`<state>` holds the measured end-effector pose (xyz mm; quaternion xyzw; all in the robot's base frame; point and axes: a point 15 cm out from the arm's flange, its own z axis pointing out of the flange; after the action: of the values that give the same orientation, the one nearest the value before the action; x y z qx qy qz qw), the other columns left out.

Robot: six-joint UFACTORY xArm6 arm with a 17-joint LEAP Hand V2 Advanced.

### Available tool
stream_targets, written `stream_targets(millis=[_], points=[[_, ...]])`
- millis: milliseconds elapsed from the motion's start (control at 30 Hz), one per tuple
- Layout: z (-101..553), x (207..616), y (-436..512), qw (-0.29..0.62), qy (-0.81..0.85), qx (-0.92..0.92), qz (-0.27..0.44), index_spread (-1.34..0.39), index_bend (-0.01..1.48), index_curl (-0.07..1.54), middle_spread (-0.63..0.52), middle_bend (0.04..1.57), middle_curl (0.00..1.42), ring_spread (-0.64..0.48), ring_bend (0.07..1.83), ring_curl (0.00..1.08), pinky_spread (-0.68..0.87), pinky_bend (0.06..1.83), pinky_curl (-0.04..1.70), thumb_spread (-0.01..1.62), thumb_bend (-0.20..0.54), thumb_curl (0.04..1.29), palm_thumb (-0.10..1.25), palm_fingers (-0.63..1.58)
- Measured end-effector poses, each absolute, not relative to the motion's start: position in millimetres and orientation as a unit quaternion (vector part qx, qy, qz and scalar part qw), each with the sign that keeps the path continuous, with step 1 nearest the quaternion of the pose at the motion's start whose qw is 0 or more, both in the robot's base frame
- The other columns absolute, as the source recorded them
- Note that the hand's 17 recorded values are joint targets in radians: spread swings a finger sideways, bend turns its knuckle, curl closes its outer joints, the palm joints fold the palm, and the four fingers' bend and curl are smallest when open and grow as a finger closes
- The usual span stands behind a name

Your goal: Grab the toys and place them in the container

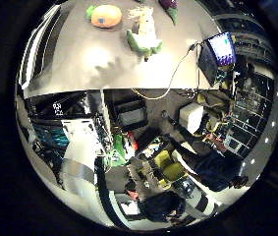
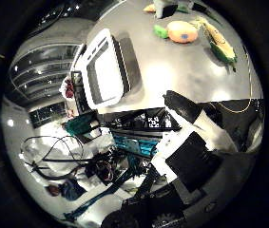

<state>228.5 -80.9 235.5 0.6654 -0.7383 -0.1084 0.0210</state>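
While the palm looks out across the table from well off its surface, the scene reads as follows.

Hand: the right hand (image 2: 196,142) shows one black-tipped white finger reaching out straight over the table's edge, nothing held in it; how the other fingers stand cannot be told.

Table: the grey table (image 2: 172,71) lies well away from the palm.

Container: the white container (image 2: 104,71), a shallow open tray, sits on the table nearer to the hand than any toy; nothing shows inside it.

Orange toy: a round orange plush toy (image 2: 182,32) with a green end lies on the table beyond the container, far from the hand.

Corn toy: a yellow and green corn toy (image 2: 218,42) lies just beside the orange one, apart from it.

Other toys: a yellow-orange toy (image 2: 149,8) and a purple toy (image 1: 169,5) lie at the table's far side, only partly in view.

Laptop: a lit screen (image 1: 218,54) stands on the table near its edge.
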Motion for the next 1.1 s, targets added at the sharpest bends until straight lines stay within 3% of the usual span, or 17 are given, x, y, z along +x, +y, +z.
stream_targets(millis=[300,567,867,1100], points=[[241.8,246.2,-83.6,0.020,-0.731,0.676,-0.093,-0.50,0.19,0.36,-0.06,0.19,0.31,0.10,0.20,0.20,0.39,0.24,0.28,1.10,-0.017,0.33,0.88,0.38],[264.0,293.3,-126.9,0.007,-0.755,0.651,-0.072,-0.46,0.16,0.34,-0.06,0.20,0.32,0.09,0.21,0.21,0.39,0.25,0.28,1.10,-0.020,0.34,0.86,0.37],[255.2,344.7,-238.3,-0.012,-0.819,0.571,-0.057,-0.35,0.13,0.26,-0.04,0.27,0.35,0.09,0.30,0.24,0.38,0.33,0.30,1.08,-0.035,0.31,0.66,0.29],[208.0,364.3,-271.7,-0.036,-0.844,0.534,-0.046,-0.29,0.15,0.25,-0.01,0.29,0.35,0.11,0.33,0.24,0.38,0.36,0.30,1.06,-0.023,0.31,0.62,0.25]])
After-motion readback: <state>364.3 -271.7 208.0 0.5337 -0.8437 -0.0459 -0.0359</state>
